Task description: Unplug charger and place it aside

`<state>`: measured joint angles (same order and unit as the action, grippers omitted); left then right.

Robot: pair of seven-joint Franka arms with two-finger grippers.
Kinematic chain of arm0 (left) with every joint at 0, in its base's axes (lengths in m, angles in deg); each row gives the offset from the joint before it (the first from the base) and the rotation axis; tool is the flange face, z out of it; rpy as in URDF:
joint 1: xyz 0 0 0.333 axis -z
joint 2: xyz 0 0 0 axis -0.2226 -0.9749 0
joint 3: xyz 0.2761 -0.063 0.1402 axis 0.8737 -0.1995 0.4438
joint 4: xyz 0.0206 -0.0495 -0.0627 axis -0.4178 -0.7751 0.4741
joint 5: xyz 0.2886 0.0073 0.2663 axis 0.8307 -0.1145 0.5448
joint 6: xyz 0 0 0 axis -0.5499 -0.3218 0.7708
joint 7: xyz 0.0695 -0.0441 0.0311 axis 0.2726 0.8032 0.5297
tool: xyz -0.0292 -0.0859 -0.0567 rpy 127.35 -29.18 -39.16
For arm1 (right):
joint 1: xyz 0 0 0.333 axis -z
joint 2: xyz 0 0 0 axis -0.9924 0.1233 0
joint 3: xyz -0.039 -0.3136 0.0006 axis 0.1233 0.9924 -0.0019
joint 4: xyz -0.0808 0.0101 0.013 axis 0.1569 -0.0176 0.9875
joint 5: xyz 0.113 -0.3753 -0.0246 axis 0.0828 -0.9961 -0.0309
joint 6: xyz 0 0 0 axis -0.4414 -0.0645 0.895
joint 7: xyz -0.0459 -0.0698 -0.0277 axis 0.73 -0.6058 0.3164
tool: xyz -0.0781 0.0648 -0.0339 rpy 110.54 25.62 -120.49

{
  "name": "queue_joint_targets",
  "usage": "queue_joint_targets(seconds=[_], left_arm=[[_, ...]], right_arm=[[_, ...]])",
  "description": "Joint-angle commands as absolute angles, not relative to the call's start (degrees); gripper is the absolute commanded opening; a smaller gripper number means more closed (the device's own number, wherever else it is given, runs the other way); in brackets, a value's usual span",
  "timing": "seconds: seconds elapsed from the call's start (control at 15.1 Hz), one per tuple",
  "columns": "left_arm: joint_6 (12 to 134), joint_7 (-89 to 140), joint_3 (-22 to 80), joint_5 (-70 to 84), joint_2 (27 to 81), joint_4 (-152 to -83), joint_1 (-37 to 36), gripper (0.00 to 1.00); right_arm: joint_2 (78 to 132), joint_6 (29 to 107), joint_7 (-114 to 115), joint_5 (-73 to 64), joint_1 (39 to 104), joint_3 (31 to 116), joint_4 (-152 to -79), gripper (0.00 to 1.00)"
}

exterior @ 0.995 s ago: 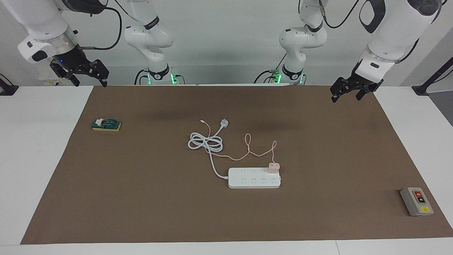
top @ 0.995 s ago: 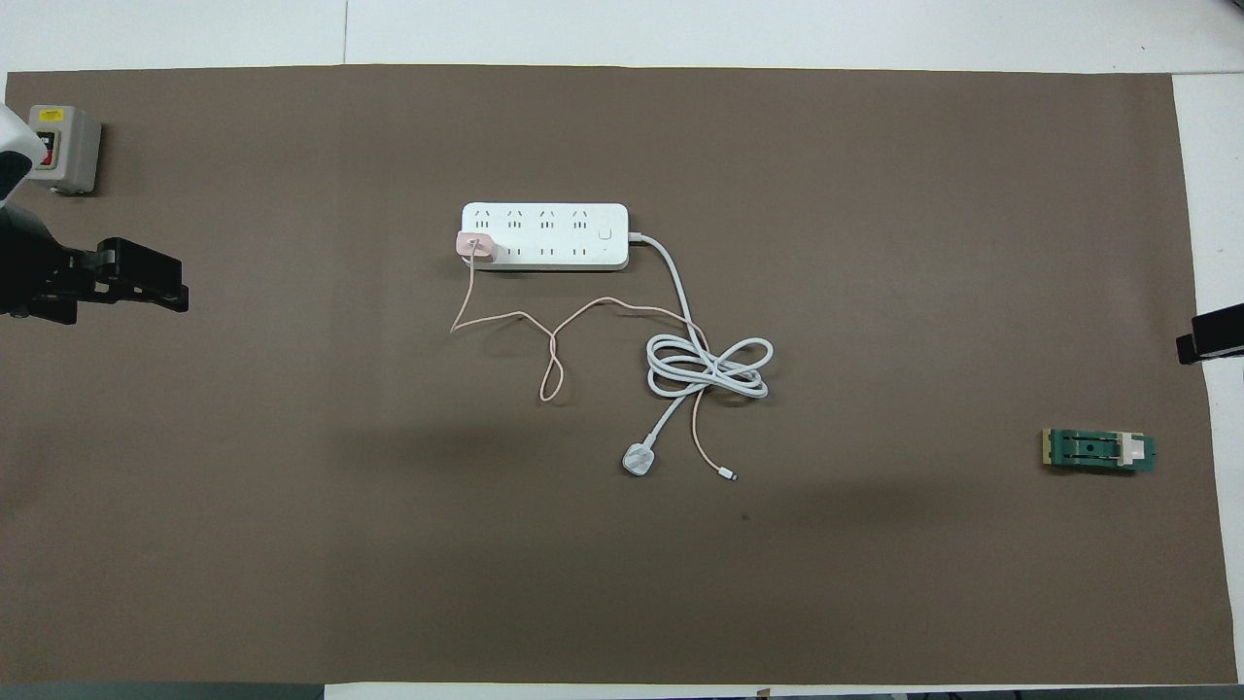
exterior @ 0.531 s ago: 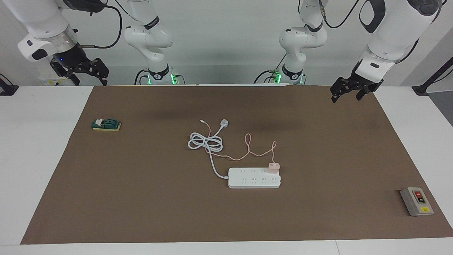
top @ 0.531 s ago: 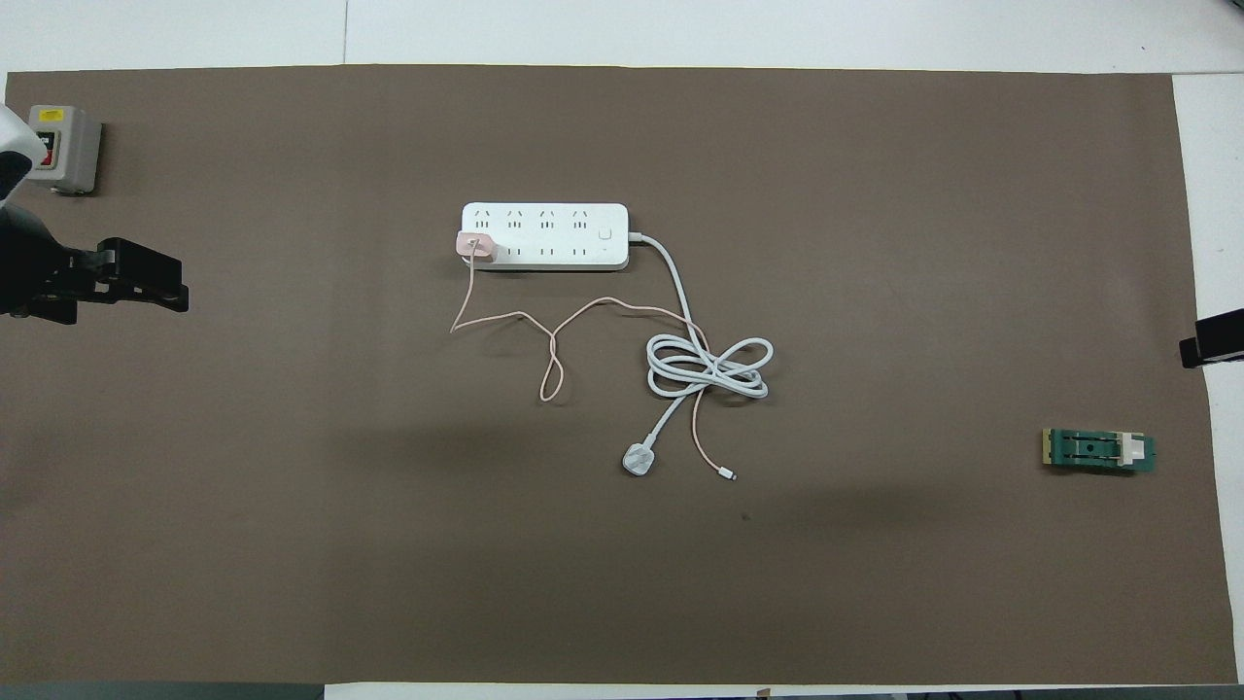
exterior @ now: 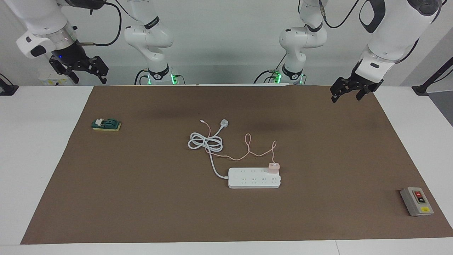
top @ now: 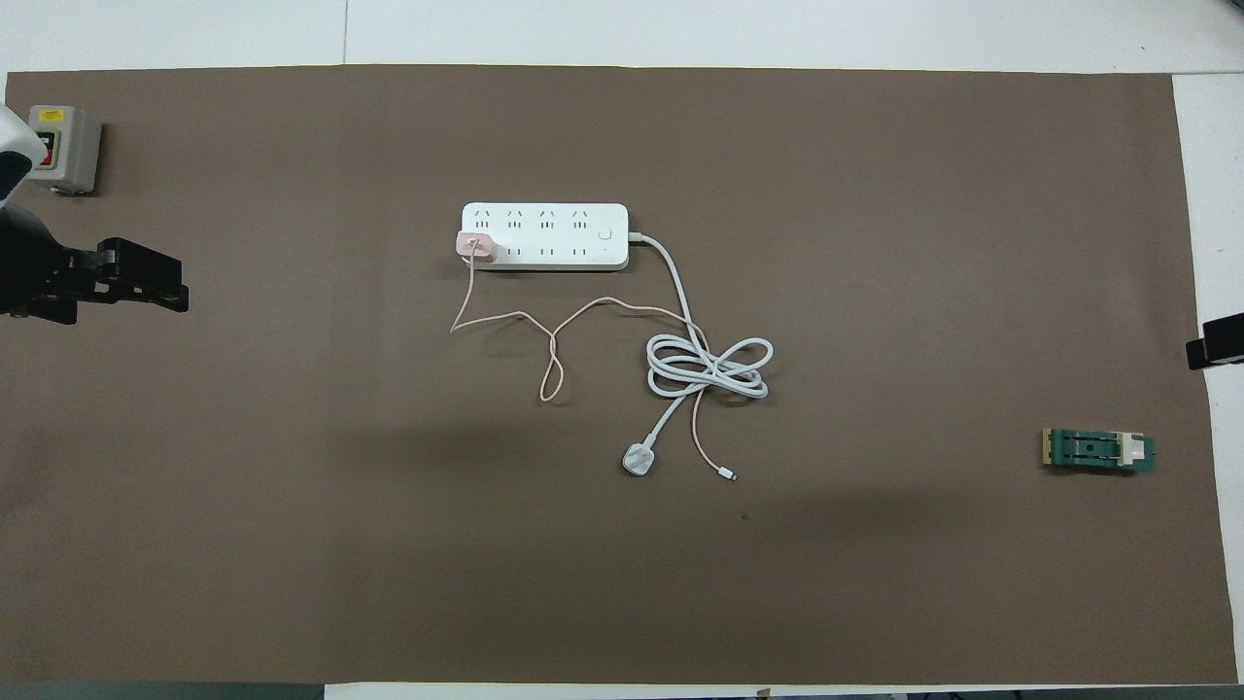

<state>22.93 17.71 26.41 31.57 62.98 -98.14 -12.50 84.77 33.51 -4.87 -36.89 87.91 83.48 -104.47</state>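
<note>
No brand name or readable writing shows on anything here. The grey rectangular switch box (exterior: 416, 201) at the left arm's end of the table carries a red button, a black button and a yellow patch, but whatever is printed on them is too small to make out.

The small pale-pink cube-shaped charger (exterior: 273, 167) is plugged into the long white multi-socket power strip (exterior: 254, 177), in the end socket of the row nearer to the robots, toward the left arm's end. Its prongs are hidden inside the socket. Its thin pink cable (exterior: 247, 150) runs from the cube toward the robots in loose loops across the brown table mat (exterior: 141, 198) and crosses the coiled thick white cord (exterior: 206, 142) of the strip; its small connector tip lies beside the round white plug (exterior: 224, 123).

A small green block on a yellow base with a white piece on top (exterior: 106, 124) sits toward the right arm's end of the mat; its detail is hard to read.

The left gripper (exterior: 350, 92) hangs in the air over the mat's edge at the left arm's end, about midway along it, its fingers spread apart and holding nothing. The right gripper (exterior: 86, 73) is raised over the white table edge just off the mat; its fingers look parted and empty. In the overhead view only a black sliver of it (top: 1220, 346) shows at the frame edge, and the left gripper (top: 146, 287) is partly cut off too.
</note>
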Motion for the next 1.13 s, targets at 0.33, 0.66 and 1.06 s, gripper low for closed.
queue_joint_targets(seconds=[0.33,0.66,1.06], left_arm=[[23.1,16.8,26.5,31.1,64.4,-99.7,-12.8,1.00],[23.1,16.8,26.5,31.2,64.4,-99.7,-12.8,1.00],[23.3,16.8,25.9,31.2,64.4,-99.6,-11.2,1.00]], right_arm=[[86.6,39.7,-32.5,-26.0,85.1,82.3,-110.2,1.00],[93.1,43.7,-53.1,-14.0,81.6,82.3,-109.6,1.00],[101.0,55.3,-76.3,-0.8,74.5,82.3,-109.1,1.00]])
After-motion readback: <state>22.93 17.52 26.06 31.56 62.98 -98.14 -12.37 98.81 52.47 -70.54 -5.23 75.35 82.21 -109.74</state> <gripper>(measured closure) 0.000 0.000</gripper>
